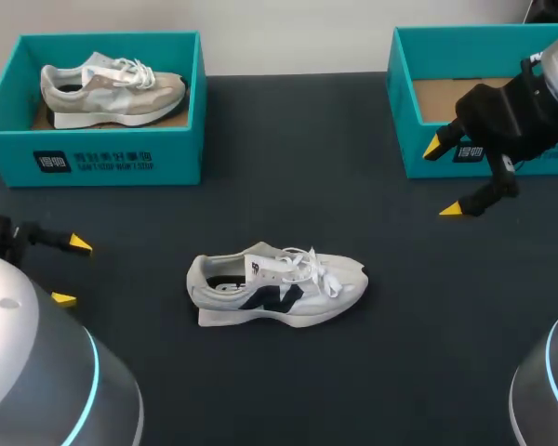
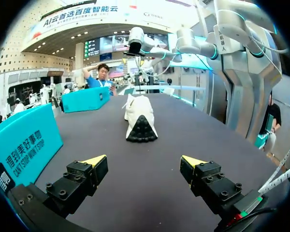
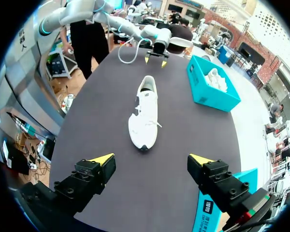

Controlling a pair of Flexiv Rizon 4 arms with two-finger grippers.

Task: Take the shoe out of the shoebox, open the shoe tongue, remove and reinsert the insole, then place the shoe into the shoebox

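From above, a white laced shoe (image 1: 277,288) stands on the dark matte tabletop (image 1: 353,139), well apart from the teal cardboard shoebox (image 1: 397,102).

Left wrist: the left hand (image 2: 143,162) is spread wide and empty. The shoe's dark triangular end, seemingly the heel, faces it.

Right wrist: the right hand (image 3: 152,160) is also spread, grasping nothing.

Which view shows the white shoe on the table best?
Head view: the white shoe shows whole, with its side, laces and opening clear. The right wrist view shows its top, toe nearest the camera; the left wrist view shows only its heel end.
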